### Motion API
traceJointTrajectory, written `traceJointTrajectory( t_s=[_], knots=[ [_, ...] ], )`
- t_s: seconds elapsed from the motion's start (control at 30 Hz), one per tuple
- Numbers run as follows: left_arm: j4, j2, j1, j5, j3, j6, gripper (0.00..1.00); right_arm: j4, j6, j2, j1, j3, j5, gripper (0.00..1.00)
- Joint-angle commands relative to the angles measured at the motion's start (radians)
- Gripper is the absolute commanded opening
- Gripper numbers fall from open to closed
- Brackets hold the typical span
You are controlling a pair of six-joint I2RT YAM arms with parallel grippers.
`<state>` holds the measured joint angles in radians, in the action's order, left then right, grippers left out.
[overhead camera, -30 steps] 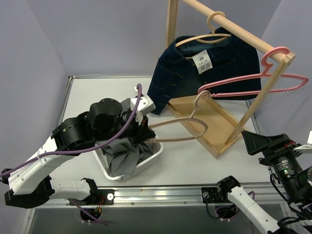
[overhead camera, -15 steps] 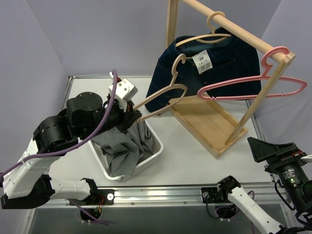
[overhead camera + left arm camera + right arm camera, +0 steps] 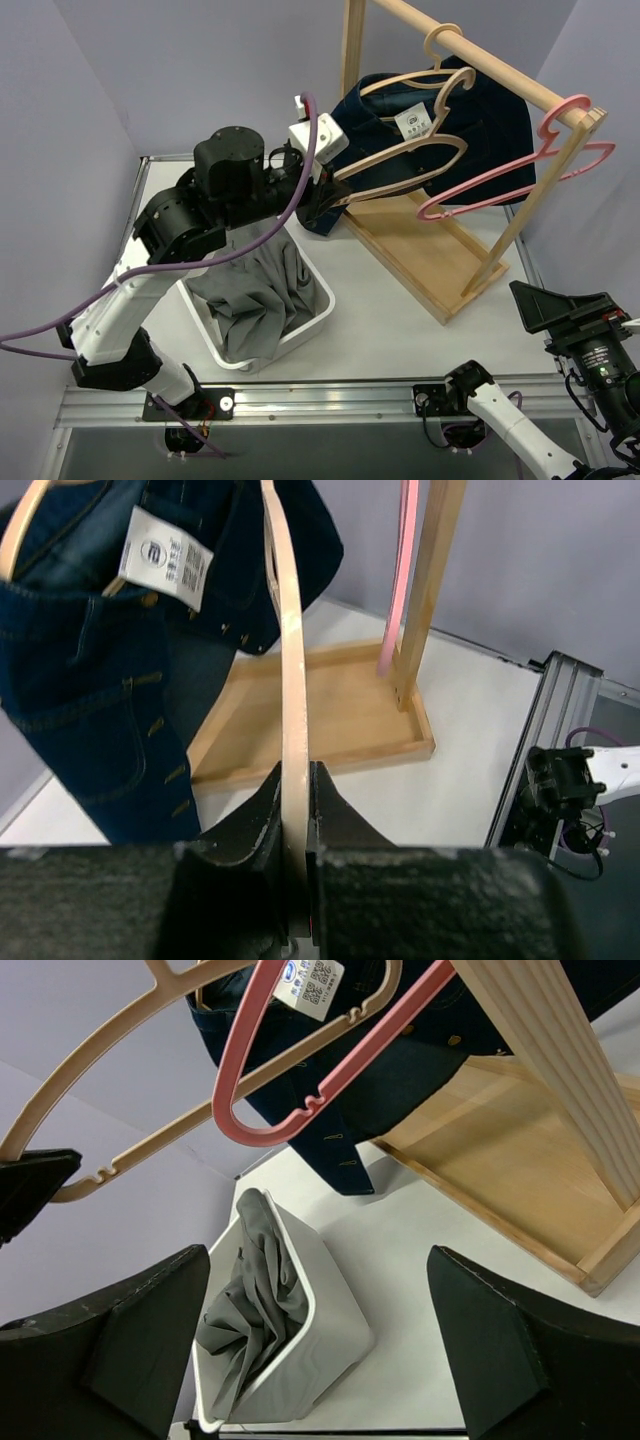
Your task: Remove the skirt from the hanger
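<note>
The grey skirt [image 3: 255, 300] lies crumpled in a white bin [image 3: 325, 300], off any hanger; the right wrist view shows the skirt [image 3: 250, 1300] there too. My left gripper [image 3: 335, 195] is shut on the bare beige hanger [image 3: 410, 160], held high beside the rack. Its hook sits just under the wooden rod [image 3: 480, 55], in front of the denim jacket [image 3: 480, 120]. In the left wrist view the jaws [image 3: 296, 810] pinch the hanger's arm [image 3: 290, 680]. My right gripper [image 3: 540, 305] hovers open at the near right, nothing between its fingers [image 3: 130, 1330].
A pink hanger [image 3: 520, 170] hangs tilted from the rod's right end. The jacket hangs on its own beige hanger [image 3: 420, 78]. The rack's wooden base tray [image 3: 420, 250] and slanted post [image 3: 530, 190] stand right of the bin.
The left arm has swung the bare hanger up and to the right, from over the bin to the rack's rod. The pink hanger has tilted. The skirt stays in the bin.
</note>
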<state>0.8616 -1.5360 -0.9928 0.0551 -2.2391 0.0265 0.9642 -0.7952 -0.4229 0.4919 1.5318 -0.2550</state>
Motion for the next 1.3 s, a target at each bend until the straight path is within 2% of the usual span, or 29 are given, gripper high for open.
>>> traceJointTrajectory(
  t_s=[0.0, 0.3, 0.4, 0.5, 0.87, 0.9, 0.93, 1.0, 1.03, 1.1, 1.13, 1.2, 1.27],
  knots=[
    [-0.131, -0.018, 0.04, 0.182, -0.08, 0.041, 0.02, -0.022, 0.019, -0.066, 0.007, 0.034, 0.006, 0.85],
    [-0.173, -0.229, 0.134, 0.379, -0.333, -0.075, 0.02, -0.03, -0.009, -0.048, 0.005, 0.044, 0.003, 0.85],
    [-0.22, -0.297, 0.141, 0.414, -0.356, -0.126, 0.02, -0.041, -0.024, -0.042, 0.007, 0.022, 0.002, 0.85],
    [-0.201, -0.341, 0.141, 0.428, -0.399, -0.14, 0.02, -0.048, -0.016, -0.053, 0.004, 0.021, 0.014, 0.85],
    [-0.294, -0.348, 0.138, 0.474, -0.194, -0.18, 0.02, -0.108, -0.001, -0.048, 0.007, -0.073, 0.013, 0.85],
    [-0.286, -0.351, 0.137, 0.473, -0.188, -0.177, 0.05, -0.107, 0.007, -0.053, 0.007, -0.073, 0.011, 0.85],
    [-0.274, -0.346, 0.134, 0.468, -0.177, -0.172, 0.12, -0.105, 0.008, -0.06, 0.007, -0.07, 0.01, 0.85],
    [-0.274, -0.307, 0.128, 0.393, -0.113, -0.154, 0.38, -0.102, 0.01, -0.068, 0.007, -0.075, 0.007, 0.85],
    [-0.288, -0.284, 0.129, 0.359, -0.078, -0.151, 0.6, -0.107, 0.013, -0.066, 0.005, -0.076, 0.01, 0.85],
    [-0.353, -0.204, 0.134, 0.245, 0.051, -0.128, 0.75, -0.108, 0.022, -0.071, 0.007, -0.076, 0.017, 0.85],
    [-0.378, -0.175, 0.135, 0.217, 0.094, -0.117, 0.88, -0.105, 0.024, -0.071, 0.007, -0.076, 0.014, 0.85],
    [-0.424, -0.113, 0.151, 0.171, 0.183, -0.079, 0.97, -0.096, 0.022, -0.062, 0.005, -0.087, 0.025, 0.85],
    [-0.435, -0.084, 0.169, 0.14, 0.214, -0.057, 0.94, -0.099, 0.014, -0.039, 0.005, -0.102, 0.03, 0.85]
  ],
)
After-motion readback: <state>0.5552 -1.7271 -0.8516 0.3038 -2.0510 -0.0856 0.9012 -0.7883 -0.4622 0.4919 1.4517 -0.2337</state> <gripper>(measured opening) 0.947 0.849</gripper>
